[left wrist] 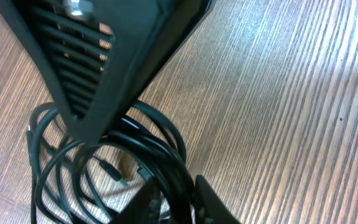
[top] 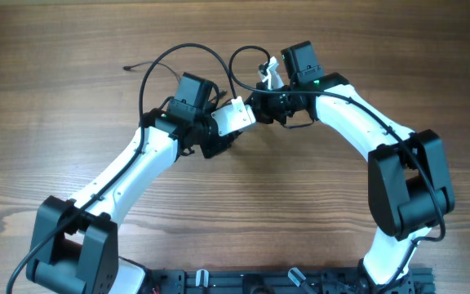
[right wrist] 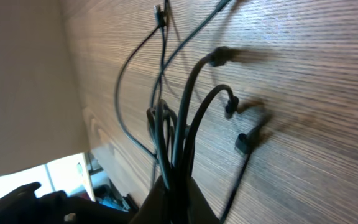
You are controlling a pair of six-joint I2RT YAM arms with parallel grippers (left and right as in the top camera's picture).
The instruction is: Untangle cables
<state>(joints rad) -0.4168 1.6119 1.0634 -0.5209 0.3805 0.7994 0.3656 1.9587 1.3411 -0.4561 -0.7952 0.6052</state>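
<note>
Right jaws on cables point(right wrist: 166, 149), strands lengthwise ahead

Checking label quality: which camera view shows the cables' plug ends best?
Right wrist: several plug ends of the cables show close up and well apart. Left wrist shows coiled loops and one small plug. Overhead shows only a few tiny ends.

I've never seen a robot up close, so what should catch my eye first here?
The left arm and right arm arch inward, tips almost meeting above the wooden table. There, thin black cables gather into one bundle pinched in the right gripper, plug ends splaying loose over the wood.
</note>
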